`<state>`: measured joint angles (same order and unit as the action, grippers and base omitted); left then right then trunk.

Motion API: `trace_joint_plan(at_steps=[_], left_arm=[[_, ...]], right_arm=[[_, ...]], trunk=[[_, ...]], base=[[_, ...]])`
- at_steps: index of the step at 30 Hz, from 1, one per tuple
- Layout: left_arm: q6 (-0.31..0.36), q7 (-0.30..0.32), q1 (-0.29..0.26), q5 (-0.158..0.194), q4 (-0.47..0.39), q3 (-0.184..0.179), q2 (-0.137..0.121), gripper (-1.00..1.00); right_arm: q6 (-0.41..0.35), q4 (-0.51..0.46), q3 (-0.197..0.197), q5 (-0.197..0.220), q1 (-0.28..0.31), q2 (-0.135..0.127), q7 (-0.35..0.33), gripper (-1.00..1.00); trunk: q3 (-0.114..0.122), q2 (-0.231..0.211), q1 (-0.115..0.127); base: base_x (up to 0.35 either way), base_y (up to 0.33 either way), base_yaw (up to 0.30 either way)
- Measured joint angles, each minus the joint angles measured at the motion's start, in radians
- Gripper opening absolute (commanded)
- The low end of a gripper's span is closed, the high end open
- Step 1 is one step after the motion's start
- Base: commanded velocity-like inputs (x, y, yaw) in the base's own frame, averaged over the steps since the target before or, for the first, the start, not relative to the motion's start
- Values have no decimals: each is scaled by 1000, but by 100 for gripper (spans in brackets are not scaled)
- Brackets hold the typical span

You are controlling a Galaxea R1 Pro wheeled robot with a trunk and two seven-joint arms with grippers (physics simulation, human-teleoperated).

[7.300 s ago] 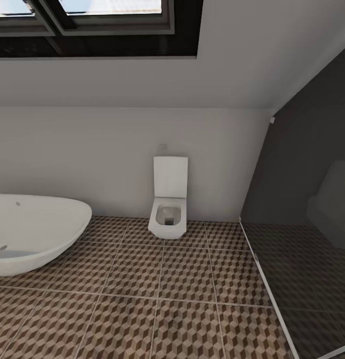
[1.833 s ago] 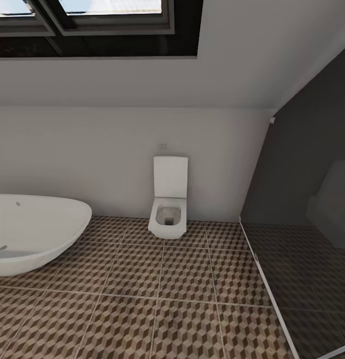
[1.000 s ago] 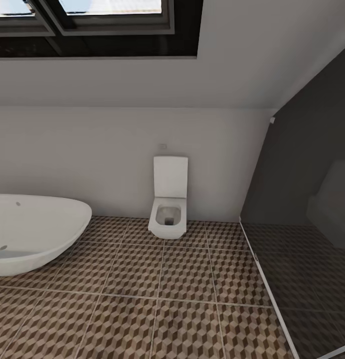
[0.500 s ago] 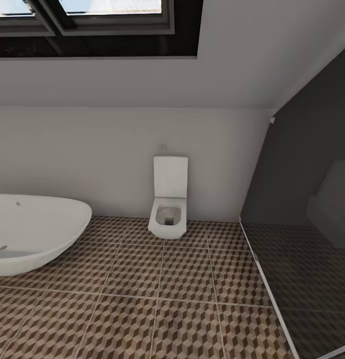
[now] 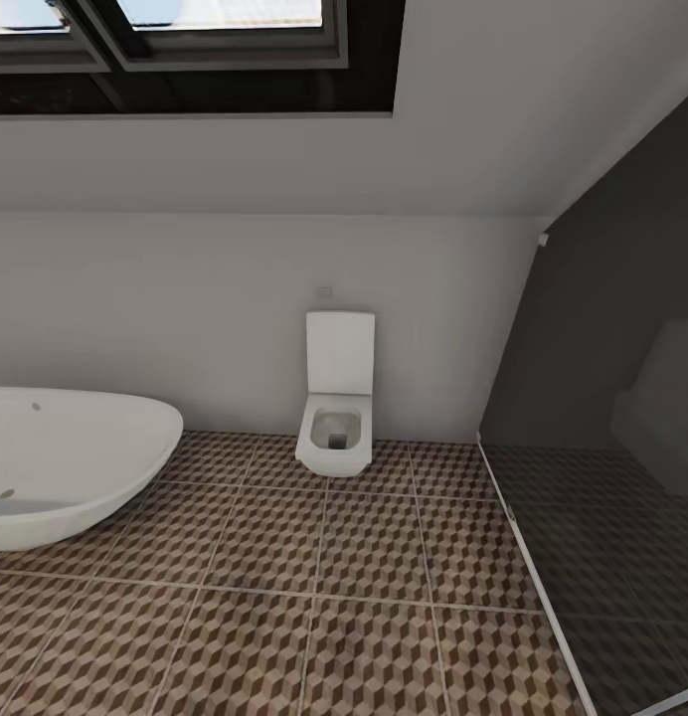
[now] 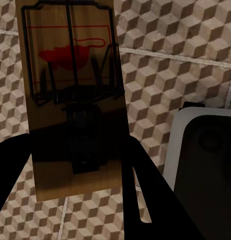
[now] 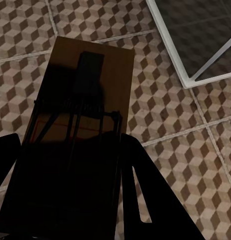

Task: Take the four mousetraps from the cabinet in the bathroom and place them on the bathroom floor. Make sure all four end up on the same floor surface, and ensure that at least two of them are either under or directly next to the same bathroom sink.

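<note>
The bathtub (image 5: pixel 66 467) is being cut off by the head view's left edge. The lower end of the right gripper's mousetrap (image 6: pixel 70 100) (image 7: pixel 75 140) is being hidden in dark shadow between end effector fingers.

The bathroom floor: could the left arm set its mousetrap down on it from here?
Probably yes. The left gripper holds a mousetrap over bare bathroom floor, with nothing between; how high it hangs is unclear.

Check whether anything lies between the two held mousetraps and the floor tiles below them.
Nothing visible does. The left gripper holds one mousetrap over bare patterned floor, with a white-rimmed dark object off to the side. The right gripper holds another mousetrap over bare tiles, beside a glass panel's frame.
</note>
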<state>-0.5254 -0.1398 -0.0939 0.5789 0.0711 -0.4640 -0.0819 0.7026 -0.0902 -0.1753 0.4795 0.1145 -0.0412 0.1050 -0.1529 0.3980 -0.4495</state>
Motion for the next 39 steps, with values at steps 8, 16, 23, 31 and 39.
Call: trace_joint_plan(at_steps=[8,16,23,31,39], left_arm=[[0,0,0,0,0,0,0,-100],[0,0,0,0,0,0,0,-100],[0,0,0,0,0,0,0,-100],[0,0,0,0,0,0,0,-100],[0,0,0,0,0,0,0,-100]], right_arm=[[0,0,0,0,0,0,0,-100],[0,0,0,0,0,0,0,-100],[0,-1,0,1,0,0,0,-100],[0,0,0,0,0,0,0,-100],[0,0,0,0,0,0,0,-100]], trunk=[[0,0,0],[0,0,0],[0,0,0],[0,0,0],[0,0,0]], base=[[0,0,0],[0,0,0],[0,0,0],[0,0,0],[0,0,0]])
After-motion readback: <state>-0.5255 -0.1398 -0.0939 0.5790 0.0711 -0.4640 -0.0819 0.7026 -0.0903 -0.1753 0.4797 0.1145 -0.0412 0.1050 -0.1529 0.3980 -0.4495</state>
